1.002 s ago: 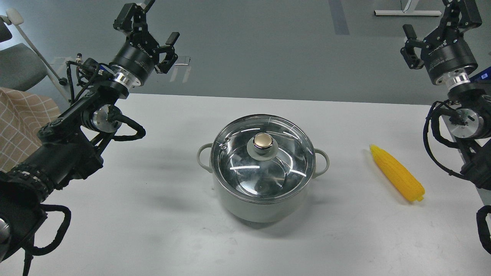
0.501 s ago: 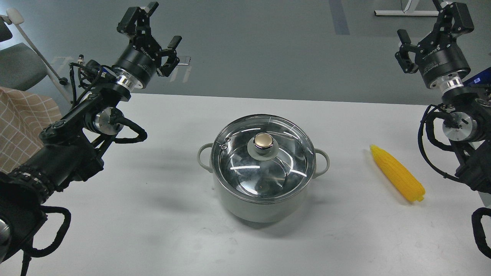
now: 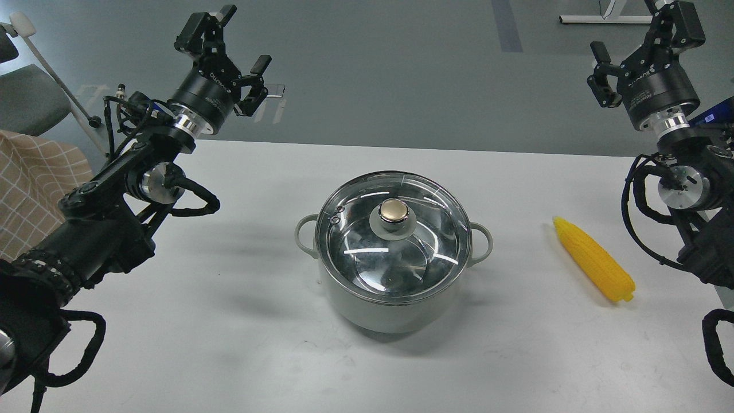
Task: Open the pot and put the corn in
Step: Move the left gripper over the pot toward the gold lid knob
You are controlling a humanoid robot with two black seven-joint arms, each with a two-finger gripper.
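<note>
The pale grey-green pot (image 3: 390, 312) stands in the middle of the white table (image 3: 229, 321), with two small loop handles. A round glass lid (image 3: 355, 229) with a gold knob (image 3: 394, 210) sits on it. The yellow corn (image 3: 593, 259) lies on the table to the pot's right, tapered end pointing away. My left gripper (image 3: 229, 40) is open and empty, raised high beyond the table's far left edge. My right gripper (image 3: 639, 34) is open and empty, raised high at the far right, above and behind the corn.
A chair (image 3: 26, 97) and a checked cloth (image 3: 34, 183) are at the left beside the table. Grey floor lies beyond the table's far edge. My dark arm links and cables fill the left and right sides of the view.
Both grippers have lowered slightly and barely moved sideways over the last second. The pot, lid and corn have not moved.
</note>
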